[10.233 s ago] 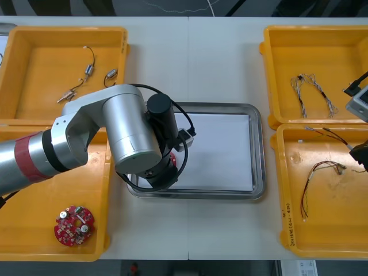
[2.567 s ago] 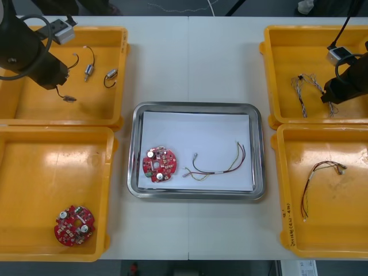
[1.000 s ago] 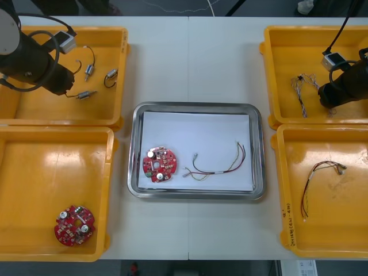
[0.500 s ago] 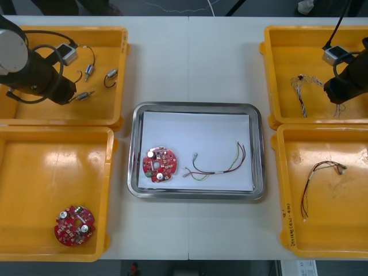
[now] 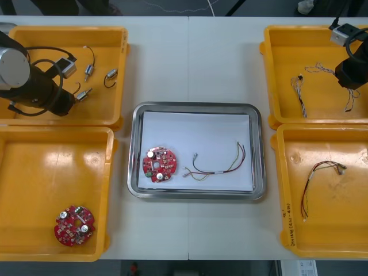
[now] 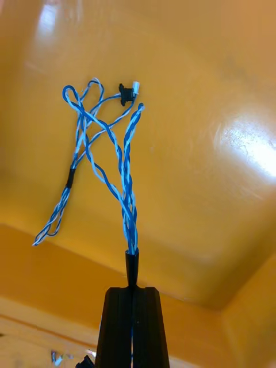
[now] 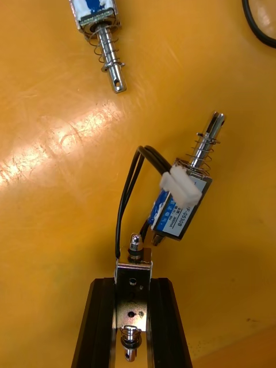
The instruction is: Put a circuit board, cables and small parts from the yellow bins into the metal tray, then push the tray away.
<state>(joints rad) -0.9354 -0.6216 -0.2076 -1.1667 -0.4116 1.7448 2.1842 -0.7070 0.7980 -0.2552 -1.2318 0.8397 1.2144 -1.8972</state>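
— While the table (image 5: 190, 57) is seen from above, what stands on it, largest first?

— Four yellow bins: far left bin (image 5: 34, 43), near left bin (image 5: 40, 172), far right bin (image 5: 313, 46), near right bin (image 5: 333, 224). The metal tray (image 5: 201, 132), white inside, lies between them.

— And the arms?

— The left gripper (image 5: 73, 99) is over the far left bin, near its front wall. Its fingers (image 7: 103, 322) are clamped on the body of a small metal part (image 7: 178, 207); a black lead loops from it to a white connector over another part. Whether the body rests on the bin floor cannot be told. The right gripper (image 5: 349, 86) is over the far right bin, at its outer side. Its fingers (image 6: 115, 328) are pressed together on a twisted blue and white cable (image 6: 123, 172), whose loops trail toward the bin floor.

— Contents of the tray?

— One circuit board (image 5: 159, 164) in the near left part, and a red and yellow cable (image 5: 218, 164) just beside it, apart from it.

— What is in the bins?

— A second board (image 5: 73, 225) lies in the near left bin, a thin cable (image 5: 313, 178) in the near right bin, and another twisted cable (image 5: 299, 95) in the far right bin. Three loose parts (image 5: 111, 73) lie in the far left bin, beyond the held one.
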